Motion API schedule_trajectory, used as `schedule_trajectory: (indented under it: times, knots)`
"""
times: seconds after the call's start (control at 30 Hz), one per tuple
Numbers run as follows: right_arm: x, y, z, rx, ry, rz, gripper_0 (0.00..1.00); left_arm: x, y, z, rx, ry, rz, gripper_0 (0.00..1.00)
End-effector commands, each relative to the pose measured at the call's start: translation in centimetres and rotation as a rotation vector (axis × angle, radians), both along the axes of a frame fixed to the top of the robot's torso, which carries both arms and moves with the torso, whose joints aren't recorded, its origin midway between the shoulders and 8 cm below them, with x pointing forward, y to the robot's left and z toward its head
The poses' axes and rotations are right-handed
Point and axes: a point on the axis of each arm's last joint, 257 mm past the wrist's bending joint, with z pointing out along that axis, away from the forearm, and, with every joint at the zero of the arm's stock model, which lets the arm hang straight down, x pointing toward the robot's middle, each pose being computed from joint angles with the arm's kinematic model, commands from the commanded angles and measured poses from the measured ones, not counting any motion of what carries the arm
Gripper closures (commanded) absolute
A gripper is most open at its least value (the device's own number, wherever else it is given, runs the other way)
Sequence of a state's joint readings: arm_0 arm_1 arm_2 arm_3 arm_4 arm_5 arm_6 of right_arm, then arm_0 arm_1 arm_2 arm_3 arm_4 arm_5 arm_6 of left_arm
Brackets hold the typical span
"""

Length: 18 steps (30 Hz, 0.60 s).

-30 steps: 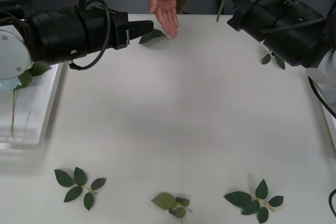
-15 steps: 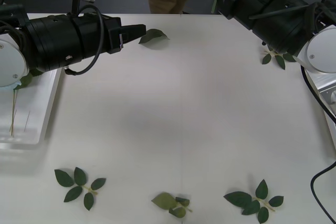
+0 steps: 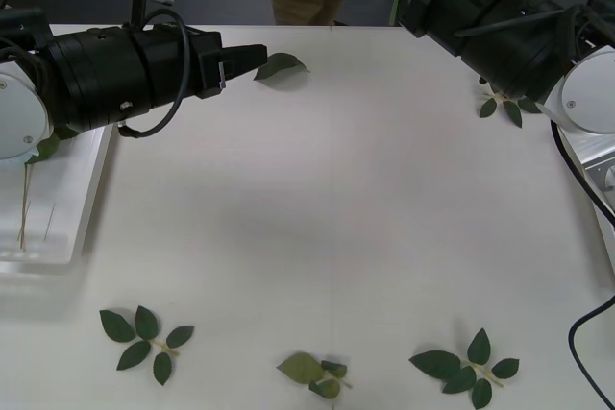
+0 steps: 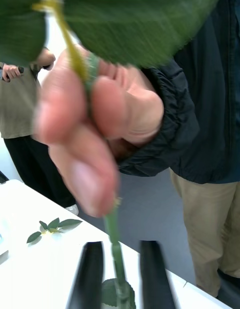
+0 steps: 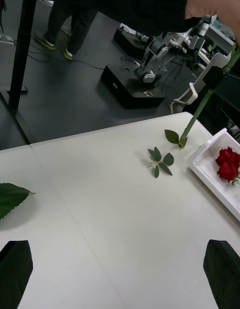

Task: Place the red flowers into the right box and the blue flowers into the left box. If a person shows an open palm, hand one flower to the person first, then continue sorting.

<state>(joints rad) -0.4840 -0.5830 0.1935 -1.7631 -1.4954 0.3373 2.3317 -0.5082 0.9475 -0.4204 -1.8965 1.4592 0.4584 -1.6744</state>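
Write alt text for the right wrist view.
A person's hand pinches a green flower stem that runs down between the right gripper's open black fingers. A leaf sprig lies on the white table behind.

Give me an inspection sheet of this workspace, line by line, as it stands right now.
Surface: white table.
Job's things: red flowers in the right box; a tan stem in the left box; person's hand grips a green stem.
Clutter: leaf sprigs along the near edge; one leaf at the far side.
Grippers: left gripper open, above the far table; right gripper open, fingers either side of the green stem.
Cables: black cable at the right edge.
Surroundings: floor equipment.
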Motion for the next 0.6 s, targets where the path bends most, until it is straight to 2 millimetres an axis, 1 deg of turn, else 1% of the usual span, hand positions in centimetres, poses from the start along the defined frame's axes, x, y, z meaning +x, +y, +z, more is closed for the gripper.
schedule_trajectory:
  times: [0.03, 0.1, 0.27, 0.4, 0.5, 0.6]
  knots:
    - [-0.6, 1.5, 2.2, 0.005, -0.03, 0.036, 0.23, -0.4, 0.5, 0.3, -0.004, -0.001, 0.004, 0.0]
    - [-0.8, 1.4, 2.1, 0.0, -0.023, 0.045, 0.19, -0.5, 0.5, 0.2, -0.004, 0.0, 0.004, 0.0]
    - [-1.2, 1.3, 1.5, -0.027, -0.001, 0.067, 0.12, -0.4, 0.4, 0.2, -0.005, -0.002, 0.003, 0.0]
    - [-2.3, 1.0, 0.9, -0.033, 0.027, 0.098, 0.11, -0.4, 0.4, 0.2, -0.004, -0.002, 0.003, 0.0]
    - [-3.4, 0.0, 0.0, -0.059, 0.056, 0.119, 0.1, -0.5, 0.4, 0.2, -0.006, -0.001, 0.002, 0.0]
    - [-4.7, -1.8, -0.9, -0.067, 0.11, 0.14, 0.11, -0.5, 0.4, 0.2, -0.005, -0.002, 0.002, 0.0]
